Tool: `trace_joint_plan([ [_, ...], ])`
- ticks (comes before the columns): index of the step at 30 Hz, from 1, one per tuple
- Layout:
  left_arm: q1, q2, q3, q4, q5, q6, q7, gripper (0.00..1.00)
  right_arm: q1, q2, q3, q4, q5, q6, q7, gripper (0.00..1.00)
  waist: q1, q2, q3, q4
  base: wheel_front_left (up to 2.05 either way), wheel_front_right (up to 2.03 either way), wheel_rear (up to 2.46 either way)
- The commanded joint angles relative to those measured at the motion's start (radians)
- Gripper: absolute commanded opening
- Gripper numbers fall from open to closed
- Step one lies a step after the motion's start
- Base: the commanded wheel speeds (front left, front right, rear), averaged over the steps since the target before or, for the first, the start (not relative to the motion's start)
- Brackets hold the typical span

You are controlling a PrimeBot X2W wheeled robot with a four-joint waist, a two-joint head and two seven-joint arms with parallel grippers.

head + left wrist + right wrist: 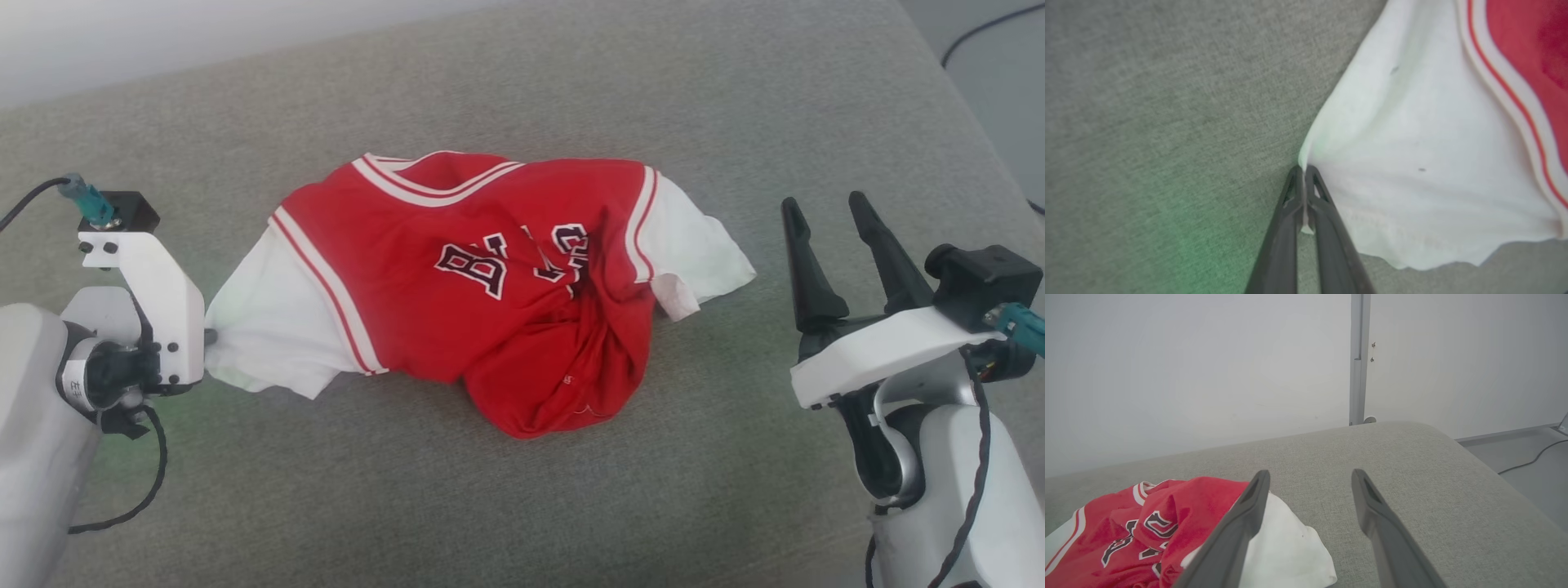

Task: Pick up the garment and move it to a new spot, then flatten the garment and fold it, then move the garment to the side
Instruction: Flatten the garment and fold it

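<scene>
Left hand [1303, 168] has its two fingers pinched together on the outer edge of a white sleeve of the garment [457, 269]. Right hand [820, 204] sits near the garment's opposite sleeve, fingers spread wide, holding nothing. The garment lies crumpled, print up, on the grey surface [571, 506].

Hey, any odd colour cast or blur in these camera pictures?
Left wrist view: a green glow tints the cushion at lower left, and the whole picture is soft, left pincer and garment included. Head view: sharp, with a faint green tinge on the cushion by the left pincer. Right wrist view: even, pale light; the right pincer looks slightly soft.
</scene>
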Motion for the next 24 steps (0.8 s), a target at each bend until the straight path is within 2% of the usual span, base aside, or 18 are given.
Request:
trace_joint_plan([
  [1, 0.112, -0.027, -0.041, 0.054, -0.012, -0.006, 0.029, 0.00, -0.010, 0.005, -0.008, -0.006, -0.003, 0.000, 0.000, 1.00, 0.0000, -0.0001, 0.002, 0.010, 0.00, 0.00, 0.00],
  [4, 0.105, -0.020, -0.027, 0.045, -0.020, -0.008, 0.013, 0.00, -0.008, 0.005, -0.015, -0.008, -0.008, 0.000, 0.001, 1.00, 0.0000, -0.0001, 0.000, 0.021, 0.00, 0.00, 0.00],
  [10, 0.106, 0.050, 0.017, 0.007, -0.025, 0.011, -0.023, 0.00, 0.002, 0.002, -0.047, -0.009, -0.017, 0.000, 0.005, 1.00, 0.0000, -0.0001, -0.014, 0.062, 0.00, 0.00, 0.00],
  [18, 0.163, 0.138, 0.082, -0.109, -0.041, 0.045, -0.047, 0.00, 0.021, -0.013, -0.072, -0.003, -0.021, 0.000, 0.027, 1.00, 0.0000, -0.0001, -0.035, 0.119, 0.00, 0.00, 0.00],
  [21, 0.188, 0.140, 0.102, -0.139, -0.063, 0.053, -0.060, 0.00, 0.025, -0.017, -0.077, 0.000, -0.019, 0.000, 0.034, 1.00, 0.0000, -0.0001, -0.040, 0.136, 0.00, 0.00, 0.00],
  [24, 0.218, 0.111, 0.101, -0.142, -0.084, 0.059, -0.071, 0.00, 0.023, -0.015, -0.074, 0.000, -0.024, 0.000, 0.039, 1.00, 0.0000, -0.0001, -0.044, 0.151, 0.00, 0.00, 0.00],
])
